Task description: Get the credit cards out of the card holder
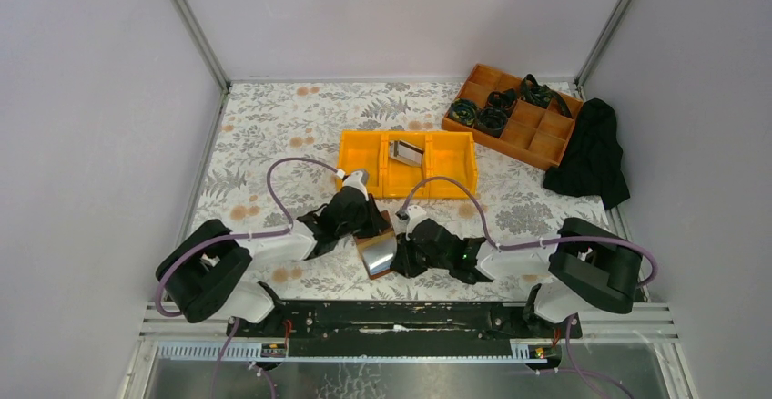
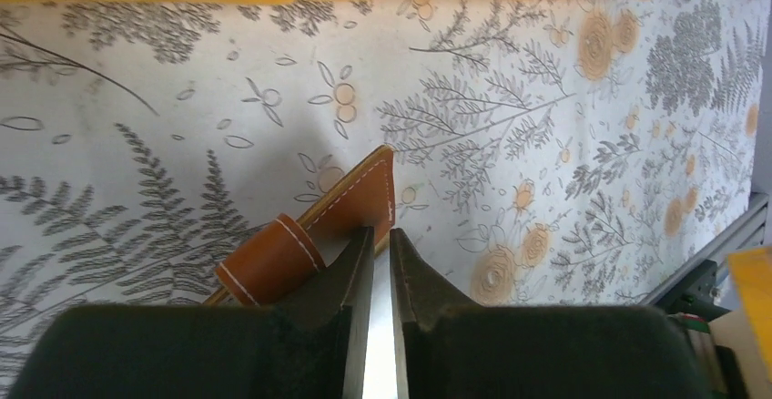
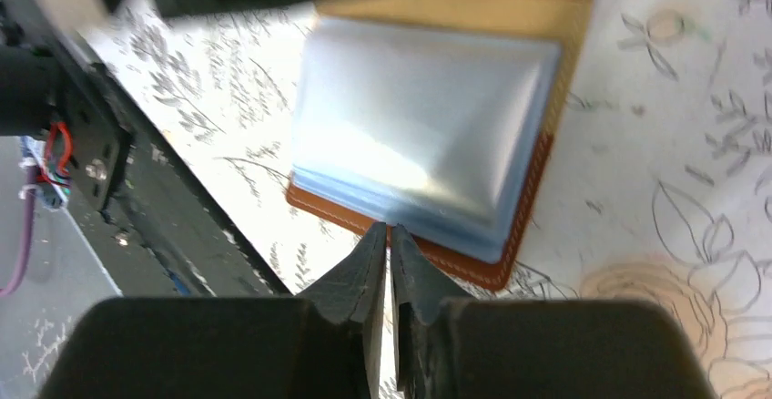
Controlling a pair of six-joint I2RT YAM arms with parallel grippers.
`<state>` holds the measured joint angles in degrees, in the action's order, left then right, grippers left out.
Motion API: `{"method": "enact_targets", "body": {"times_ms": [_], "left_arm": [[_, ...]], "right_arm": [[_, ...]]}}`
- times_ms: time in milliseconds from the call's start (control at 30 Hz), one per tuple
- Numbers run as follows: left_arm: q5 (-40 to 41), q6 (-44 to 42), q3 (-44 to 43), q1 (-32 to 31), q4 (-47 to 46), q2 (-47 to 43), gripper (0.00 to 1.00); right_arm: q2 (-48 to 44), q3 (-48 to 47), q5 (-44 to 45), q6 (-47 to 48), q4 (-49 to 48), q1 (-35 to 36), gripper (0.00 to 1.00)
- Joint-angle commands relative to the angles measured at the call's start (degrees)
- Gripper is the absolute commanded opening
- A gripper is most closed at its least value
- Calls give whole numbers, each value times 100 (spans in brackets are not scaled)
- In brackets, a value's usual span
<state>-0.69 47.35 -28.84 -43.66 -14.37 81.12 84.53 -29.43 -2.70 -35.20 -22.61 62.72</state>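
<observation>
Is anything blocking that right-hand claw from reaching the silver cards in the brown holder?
Nothing visible does. The right gripper has its tips at the near edge of the card holder, with the silvery credit cards lying exposed just beyond. The left gripper is at the holder's opposite end, not in between.

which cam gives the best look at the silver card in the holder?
Right wrist: the silvery card shows large in the frame, lying in the brown card holder, its edges clearly visible. Top external shows it only as a small bright patch between the grippers. Left wrist shows just a corner of the holder, no card.
</observation>
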Motion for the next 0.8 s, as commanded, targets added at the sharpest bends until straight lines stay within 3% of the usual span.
{"method": "enact_targets", "body": {"times_ms": [0,400,767], "left_arm": [[207,-255,-159,218,242,-92,19],[275,-338,25,341,562,-330,19],[349,-341,303,340,953,-1062,19]], "right_arm": [[27,232,-72,-337,-549,140,12],[247,260,605,-522,-464,159,6],[-207,141,277,-158,-125,-903,4]]}}
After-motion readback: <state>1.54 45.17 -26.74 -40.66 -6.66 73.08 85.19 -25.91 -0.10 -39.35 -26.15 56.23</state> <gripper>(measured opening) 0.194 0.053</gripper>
